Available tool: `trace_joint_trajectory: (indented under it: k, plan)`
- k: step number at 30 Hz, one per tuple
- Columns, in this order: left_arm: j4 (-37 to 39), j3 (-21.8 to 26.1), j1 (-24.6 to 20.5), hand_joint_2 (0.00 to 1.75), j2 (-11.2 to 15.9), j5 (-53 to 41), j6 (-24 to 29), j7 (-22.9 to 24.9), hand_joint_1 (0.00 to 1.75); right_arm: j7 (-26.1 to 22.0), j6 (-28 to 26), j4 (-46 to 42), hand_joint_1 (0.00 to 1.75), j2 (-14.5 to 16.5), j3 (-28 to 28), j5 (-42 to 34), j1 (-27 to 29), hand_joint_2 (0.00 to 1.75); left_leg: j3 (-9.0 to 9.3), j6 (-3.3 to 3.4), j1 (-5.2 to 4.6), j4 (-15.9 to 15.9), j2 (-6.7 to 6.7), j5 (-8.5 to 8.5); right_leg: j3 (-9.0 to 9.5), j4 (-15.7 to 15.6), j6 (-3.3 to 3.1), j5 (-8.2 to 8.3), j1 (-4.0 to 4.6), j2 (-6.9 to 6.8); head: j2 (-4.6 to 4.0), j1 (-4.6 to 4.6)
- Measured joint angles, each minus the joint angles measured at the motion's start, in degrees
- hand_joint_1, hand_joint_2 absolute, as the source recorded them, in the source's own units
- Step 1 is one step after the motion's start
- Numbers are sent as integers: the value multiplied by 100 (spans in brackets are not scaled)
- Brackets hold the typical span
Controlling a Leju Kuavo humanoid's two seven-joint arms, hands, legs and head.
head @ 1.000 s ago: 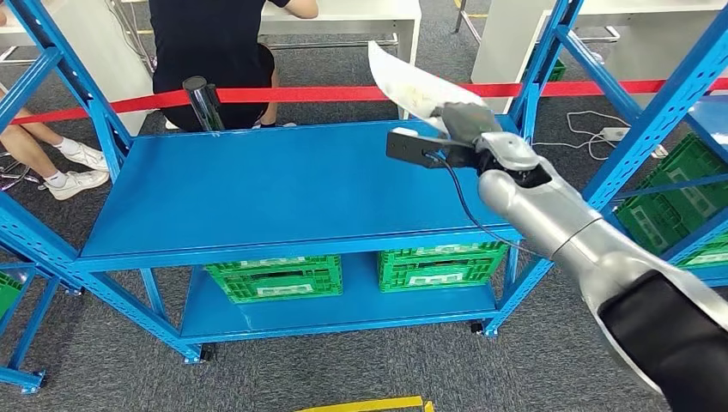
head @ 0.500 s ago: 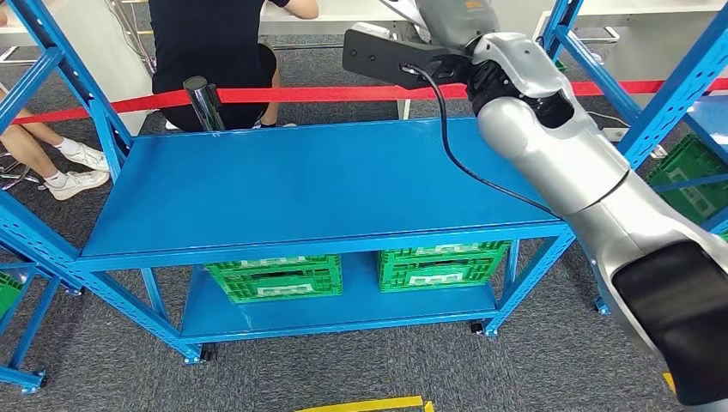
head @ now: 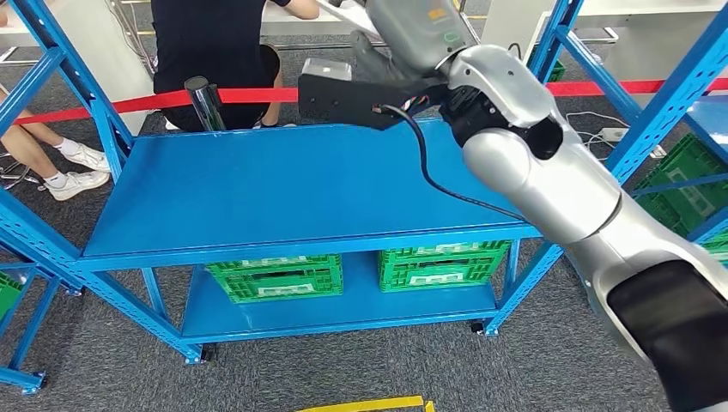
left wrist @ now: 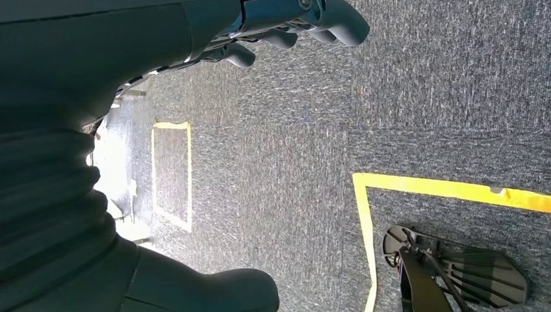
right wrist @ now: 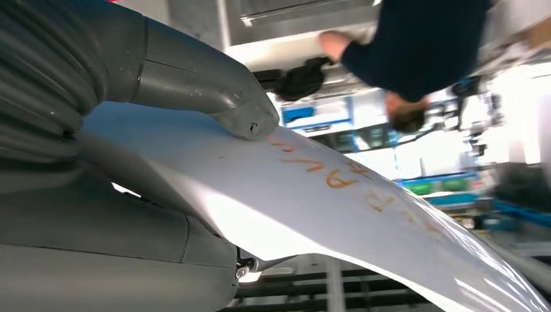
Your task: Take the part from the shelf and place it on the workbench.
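Above workbench point(head: 283, 184), right hand point(right wrist: 117, 162) gripping part point(right wrist: 338, 201)

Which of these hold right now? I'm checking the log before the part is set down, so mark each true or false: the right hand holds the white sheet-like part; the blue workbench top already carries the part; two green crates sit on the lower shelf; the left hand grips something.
1. The right hand holds the white curved sheet-like part. True.
2. The blue metal workbench top already carries the part. False: its top is bare, and the part is in the right hand.
3. Two green plastic crates sit on the lower shelf. True.
4. The left hand grips something. False: it hangs over grey carpet, holding nothing.
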Motion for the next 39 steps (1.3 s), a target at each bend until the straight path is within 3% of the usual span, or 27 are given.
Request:
trace_joint_trajectory:
  k: [2, 4, 7, 8, 9, 10, 12, 14, 18, 20, 22, 23, 24, 25, 27, 29, 30, 33, 34, 35, 37, 38, 39]
  plan:
    - [1, 7, 5, 175, -6, 0, 0, 1, 0, -142, -64, -188, 175, -2, 43, 31, 201, 175, 3, 44, 8, -30, 11, 52, -5, 1, 40, 9, -4, 1, 0, 1]
    - [1, 18, 12, 175, -20, 0, 0, 1, 0, -234, -152, -352, 175, -5, 93, 74, 387, 175, -13, 89, 36, -77, 29, 121, -113, 223, 64, -176, 5, -3, 0, 6]
    - [2, 34, 38, 175, -38, 0, 0, 10, 0, -290, -208, -528, 175, -11, 153, 91, 632, 175, -111, 122, 43, -45, 46, 160, -602, 1334, 60, -765, 12, -6, 0, 10]
    - [2, 35, 48, 175, -40, 0, 0, 19, 0, -304, -217, -578, 175, -13, 165, 91, 717, 175, -144, 123, 42, -20, 48, 162, -722, 1618, 55, -841, 12, -6, 0, 11]
    - [2, 37, 56, 175, -41, 0, 0, 33, 0, -321, -226, -635, 175, -13, 180, 92, 799, 175, -175, 120, 41, 10, 47, 161, -744, 1694, 46, -801, 12, -6, 0, 11]
    - [2, 39, 61, 175, -43, 0, 0, 47, 0, -338, -231, -694, 175, -13, 198, 95, 864, 175, -202, 113, 41, 43, 46, 157, -652, 1536, 32, -660, 12, -7, 0, 11]
    - [1, 42, 61, 175, -53, 1, 0, 75, 0, -376, -233, -833, 175, -13, 237, 102, 944, 175, -250, 78, 39, 111, 41, 137, -248, 802, -15, -337, 18, -6, 0, 9]
    - [-1, 56, 55, 175, -65, 7, 0, 102, 0, -421, -233, -963, 175, -6, 277, 106, 980, 175, -294, 10, 34, 158, 35, 131, 1, 312, -65, -226, 45, -2, 0, 8]
    - [-1, 103, 53, 175, -84, 33, -1, 134, 0, -470, -234, -1089, 175, 7, 333, 107, 1018, 175, -358, -143, 41, 202, 33, 109, -12, 179, -182, -185, 43, -10, 0, 3]
    - [-1, 107, 54, 175, -94, 37, -2, 139, 0, -473, -235, -1117, 175, 21, 345, 107, 1027, 175, -506, -217, 65, 554, 43, -190, -52, 142, -249, -119, 22, -29, 0, -9]
    - [-1, 118, 53, 175, -99, 37, -2, 139, 0, -480, -235, -1124, 175, 32, 365, 104, 1041, 175, -760, -280, 99, 1251, 51, -617, -130, 142, -273, -59, 25, -39, 0, -17]
    - [-1, 123, 53, 175, -100, 37, -2, 138, 0, -488, -235, -1124, 175, 33, 380, 101, 1054, 175, -847, -303, 113, 1538, 51, -736, -175, 143, -270, -24, 26, -43, 0, -17]
    - [-1, 128, 53, 175, -101, 37, -2, 136, 0, -501, -237, -1124, 175, 33, 394, 97, 1067, 175, -855, -319, 126, 1660, 52, -743, -221, 145, -264, 13, 26, -45, 0, -17]
    - [-1, 129, 53, 175, -102, 33, -2, 133, 0, -519, -243, -1124, 175, 33, 406, 95, 1080, 175, -755, -329, 140, 1568, 54, -639, -265, 146, -253, 52, 25, -45, 0, -17]
    - [-9, 129, 46, 175, -103, 21, -2, 127, 0, -559, -264, -1133, 175, 33, 422, 100, 1101, 175, -290, -339, 170, 857, 59, -334, -338, 152, -216, 127, 24, -45, 0, -17]
    - [-21, 129, 32, 175, -107, 6, -2, 123, 0, -586, -294, -1157, 175, 33, 427, 125, 1130, 175, 102, -303, 157, 205, 44, -189, -378, 151, -154, 205, 31, -46, 0, -15]
    - [-26, 129, 26, 175, -109, -3, -2, 122, 0, -595, -310, -1170, 175, 33, 428, 141, 1149, 175, 160, -272, 142, 69, 33, -188, -389, 145, -120, 248, 31, -47, 0, -15]
    - [-27, 131, 23, 175, -116, -26, -2, 123, 0, -603, -351, -1193, 175, 32, 432, 184, 1238, 175, 62, -129, 115, 36, 33, -80, -433, 126, -14, 330, 13, -35, 0, -17]
    - [-27, 131, 22, 175, -118, -31, -2, 123, 0, -597, -359, -1198, 175, 30, 432, 195, 1269, 175, 12, -74, 116, 25, 46, -19, -490, 208, 16, 214, 10, -27, 0, -13]
    - [-27, 131, 23, 175, -121, -35, -1, 123, 0, -591, -363, -1201, 175, 26, 432, 204, 1292, 175, -52, -27, 122, 15, 60, 53, -577, 397, 36, -4, 10, -20, 0, -9]
    - [-28, 131, 22, 175, -121, -43, -2, 120, 0, -583, -366, -1202, 175, 24, 432, 227, 1332, 175, -217, 27, 110, 24, 76, 191, -794, 1100, 58, -593, 14, -17, 0, -3]
    - [-28, 131, 23, 175, -121, -46, -2, 115, 0, -582, -366, -1203, 175, 24, 432, 237, 1355, 175, -305, 37, 100, 35, 80, 252, -867, 1463, 62, -780, 15, -17, 0, -4]
    - [-28, 131, 24, 175, -122, -48, -2, 108, 0, -582, -364, -1203, 175, 24, 432, 250, 1380, 175, -394, 43, 91, 49, 82, 308, -879, 1709, 61, -839, 18, -17, 0, -4]
